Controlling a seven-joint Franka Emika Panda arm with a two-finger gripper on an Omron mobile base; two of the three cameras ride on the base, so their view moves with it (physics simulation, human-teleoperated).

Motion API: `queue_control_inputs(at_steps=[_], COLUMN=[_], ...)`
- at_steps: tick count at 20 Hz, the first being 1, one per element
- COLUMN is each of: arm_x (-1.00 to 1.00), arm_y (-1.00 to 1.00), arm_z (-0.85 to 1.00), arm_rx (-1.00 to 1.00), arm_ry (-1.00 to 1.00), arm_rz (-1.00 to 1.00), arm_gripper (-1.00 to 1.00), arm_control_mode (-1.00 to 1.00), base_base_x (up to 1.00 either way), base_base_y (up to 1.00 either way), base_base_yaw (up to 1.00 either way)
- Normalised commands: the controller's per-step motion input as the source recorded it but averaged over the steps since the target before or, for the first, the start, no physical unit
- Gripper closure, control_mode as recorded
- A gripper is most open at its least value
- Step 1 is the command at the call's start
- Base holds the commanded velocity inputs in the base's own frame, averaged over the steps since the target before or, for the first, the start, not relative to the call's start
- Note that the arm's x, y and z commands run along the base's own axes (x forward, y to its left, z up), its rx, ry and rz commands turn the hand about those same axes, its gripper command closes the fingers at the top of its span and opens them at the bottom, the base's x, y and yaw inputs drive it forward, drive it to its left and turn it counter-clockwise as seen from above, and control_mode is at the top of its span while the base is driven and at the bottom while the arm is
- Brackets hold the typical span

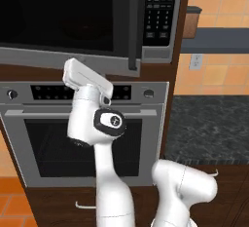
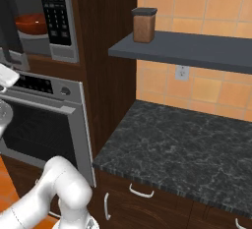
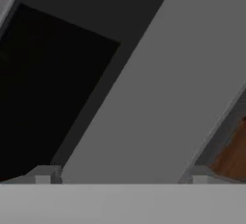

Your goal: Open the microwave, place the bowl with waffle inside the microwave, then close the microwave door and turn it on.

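Facing the microwave door [image 1: 63, 16] close up, the jaws stand apart, holding nothing; its grey edge lies straight ahead. The bowl [image 2: 30, 24] sits inside the microwave [image 2: 47, 16].

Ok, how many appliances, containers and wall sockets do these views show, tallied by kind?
Appliances: 2 (steel-framed built-in microwave, wide steel oven with bar handle)
Containers: 2 (glossy reddish-brown round bowl, brown jar with dark lid)
Sockets: 1 (white wall socket)
Total: 5
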Motion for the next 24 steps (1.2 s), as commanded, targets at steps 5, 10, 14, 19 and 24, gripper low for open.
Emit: queue_control_inputs(at_steps=[5, 10, 14, 19, 24], arm_x=[0.00, -0.10, -0.19, -0.11, -0.48], arm_y=[0.13, 0.11, 0.15, 0.11, 0.10], arm_z=[0.91, 0.33, 0.64, 0.65, 0.45], arm_rx=[0.56, 0.42, 0.41, 0.45, 0.45], arm_ry=[0.24, 0.24, 0.25, 0.42, 0.43], arm_rz=[-0.13, -0.08, 0.00, 0.00, -0.02], arm_gripper=[-1.00, -1.00, -1.00, -1.00, -1.00], arm_control_mode=[-1.00, -1.00, -1.00, -1.00, -1.00], base_base_x=[0.00, 0.00, 0.00, 0.00, 0.00], base_base_y=[0.00, 0.00, 0.00, 0.00, 0.00], base_base_yaw=[0.00, 0.00, 0.00, 0.00, 0.00])
